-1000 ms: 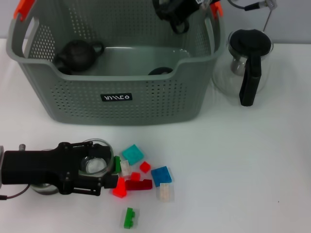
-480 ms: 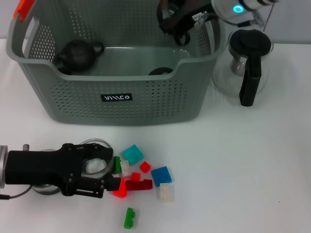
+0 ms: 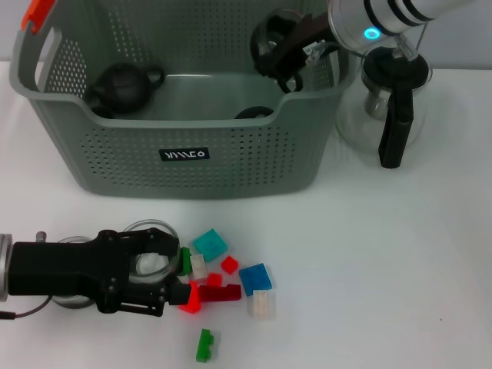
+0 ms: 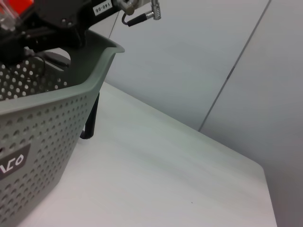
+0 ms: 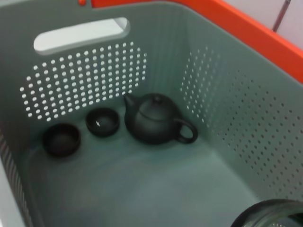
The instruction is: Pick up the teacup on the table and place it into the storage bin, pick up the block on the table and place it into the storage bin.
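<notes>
Left gripper [image 3: 173, 270] at 7 o'clock, jaws wide above glass teacup [image 3: 151, 257]; may bump red block [image 3: 189, 300]. Right gripper [image 3: 278, 50] at 1 o'clock above storage bin [image 3: 231, 146], jaws cannot tell.

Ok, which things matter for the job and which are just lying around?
Job: storage bin, glass teacup at the left gripper, toy blocks, right gripper over the bin.
Lying about: glass pitcher, black teapot, two dark cups inside the bin.

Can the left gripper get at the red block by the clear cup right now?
Probably yes. The left gripper is raised above the table beside the clear cup, its tip near the red block, with nothing between them.
</notes>
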Action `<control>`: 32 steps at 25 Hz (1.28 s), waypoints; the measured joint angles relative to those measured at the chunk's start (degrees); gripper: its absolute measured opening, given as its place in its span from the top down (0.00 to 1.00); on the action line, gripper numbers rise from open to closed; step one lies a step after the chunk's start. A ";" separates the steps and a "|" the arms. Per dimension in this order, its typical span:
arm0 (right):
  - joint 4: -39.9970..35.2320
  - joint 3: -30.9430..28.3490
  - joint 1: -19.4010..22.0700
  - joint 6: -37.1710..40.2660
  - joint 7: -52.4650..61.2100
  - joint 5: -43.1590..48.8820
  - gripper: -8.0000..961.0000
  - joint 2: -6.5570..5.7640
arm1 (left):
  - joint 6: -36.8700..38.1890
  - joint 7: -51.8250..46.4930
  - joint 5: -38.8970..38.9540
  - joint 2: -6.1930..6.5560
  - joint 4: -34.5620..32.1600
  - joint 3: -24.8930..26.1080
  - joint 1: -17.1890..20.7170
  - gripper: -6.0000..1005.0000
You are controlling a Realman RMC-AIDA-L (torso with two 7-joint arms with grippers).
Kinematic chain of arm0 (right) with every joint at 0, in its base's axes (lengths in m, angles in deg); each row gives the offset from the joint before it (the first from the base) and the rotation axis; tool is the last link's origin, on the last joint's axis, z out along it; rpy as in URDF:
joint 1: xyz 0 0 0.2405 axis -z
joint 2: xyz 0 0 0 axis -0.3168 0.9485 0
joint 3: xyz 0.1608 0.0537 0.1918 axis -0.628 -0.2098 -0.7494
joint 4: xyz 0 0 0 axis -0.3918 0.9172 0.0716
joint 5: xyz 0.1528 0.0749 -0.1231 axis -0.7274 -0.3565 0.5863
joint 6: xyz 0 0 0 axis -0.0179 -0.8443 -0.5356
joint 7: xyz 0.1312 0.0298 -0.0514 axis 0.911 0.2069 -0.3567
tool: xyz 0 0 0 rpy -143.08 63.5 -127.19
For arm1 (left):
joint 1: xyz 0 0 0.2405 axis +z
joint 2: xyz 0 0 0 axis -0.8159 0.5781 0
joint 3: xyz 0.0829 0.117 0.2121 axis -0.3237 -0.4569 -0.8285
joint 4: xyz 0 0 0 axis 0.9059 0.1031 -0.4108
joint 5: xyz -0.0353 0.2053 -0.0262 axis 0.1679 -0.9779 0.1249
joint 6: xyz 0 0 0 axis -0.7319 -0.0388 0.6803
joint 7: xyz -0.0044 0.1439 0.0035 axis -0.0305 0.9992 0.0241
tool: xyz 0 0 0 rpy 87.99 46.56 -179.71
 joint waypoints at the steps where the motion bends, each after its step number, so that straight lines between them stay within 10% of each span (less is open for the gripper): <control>1: 0.17 0.10 -0.10 0.05 0.11 0.10 0.93 -0.04 | 0.00 0.02 0.00 0.01 0.00 0.00 0.00 0.09; 32: 0.68 3.26 -0.51 -1.55 3.23 2.26 0.92 0.25 | -0.96 0.18 0.01 -0.16 0.25 0.09 0.21 0.09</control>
